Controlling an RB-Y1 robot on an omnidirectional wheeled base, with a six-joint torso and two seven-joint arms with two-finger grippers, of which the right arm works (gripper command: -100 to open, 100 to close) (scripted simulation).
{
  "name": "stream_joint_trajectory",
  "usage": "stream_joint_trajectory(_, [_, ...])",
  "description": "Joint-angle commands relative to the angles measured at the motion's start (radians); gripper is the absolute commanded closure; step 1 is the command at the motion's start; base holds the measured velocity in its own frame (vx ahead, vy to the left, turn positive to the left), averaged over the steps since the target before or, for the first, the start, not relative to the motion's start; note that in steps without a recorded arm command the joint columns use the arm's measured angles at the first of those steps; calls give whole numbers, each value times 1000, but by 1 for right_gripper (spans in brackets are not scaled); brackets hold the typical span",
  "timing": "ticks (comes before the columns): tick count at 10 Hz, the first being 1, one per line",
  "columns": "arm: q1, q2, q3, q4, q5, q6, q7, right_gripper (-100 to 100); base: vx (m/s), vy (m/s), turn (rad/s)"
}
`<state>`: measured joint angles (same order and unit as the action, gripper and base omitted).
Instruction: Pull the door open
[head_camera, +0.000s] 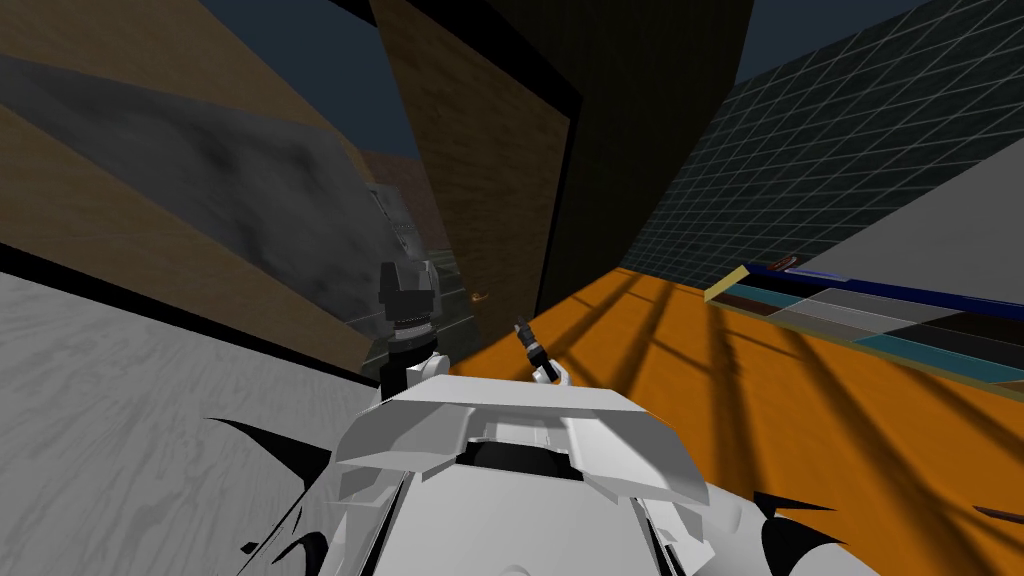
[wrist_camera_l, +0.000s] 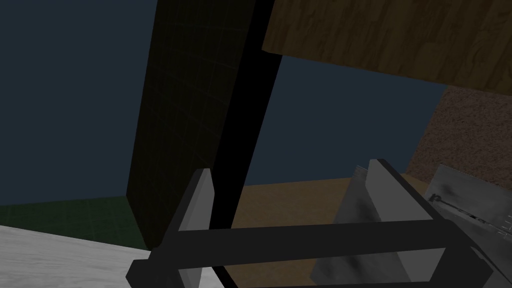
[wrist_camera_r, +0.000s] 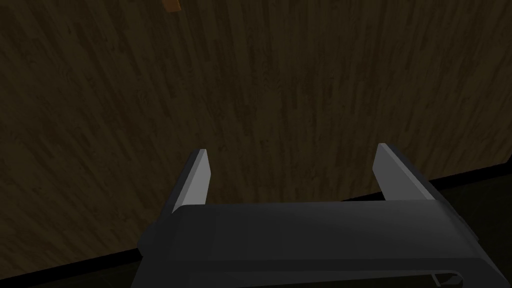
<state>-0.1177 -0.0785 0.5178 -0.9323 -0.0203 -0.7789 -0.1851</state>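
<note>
The door (head_camera: 490, 170) is a brown wood-grain slab straight ahead, standing in a black frame (head_camera: 562, 200). A small orange handle (head_camera: 480, 296) sticks out low on it. In the head view my right gripper (head_camera: 521, 326) points at the door, just right of the handle. The right wrist view shows that gripper (wrist_camera_r: 292, 157) open, with dark wood of the door (wrist_camera_r: 300, 75) close in front and the handle (wrist_camera_r: 171, 4) off to one side, apart from the fingers. My left gripper (head_camera: 404, 272) is raised left of the door; its wrist view shows it (wrist_camera_l: 292, 175) open and holding nothing.
An orange floor (head_camera: 760, 400) runs to the right, up to a dark tiled wall (head_camera: 800, 150) and a low counter (head_camera: 880, 315). Left of me are a brown wall with a grey panel (head_camera: 200, 180) and a grey floor (head_camera: 120, 400).
</note>
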Motion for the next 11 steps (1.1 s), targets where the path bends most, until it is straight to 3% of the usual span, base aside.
stream_joint_trajectory(1, [-17,3,14,47,1,-15,-1,-100,77,93,-50])
stream_joint_trajectory(2, [-17,3,14,47,1,-15,-1,-100,50,54,-18])
stream_joint_trajectory(7, [-65,14,60,166,4,-38,-2,-100,46,40,21])
stream_joint_trajectory(11, [-65,14,60,166,4,-38,-2,-100,13,-8,-5])
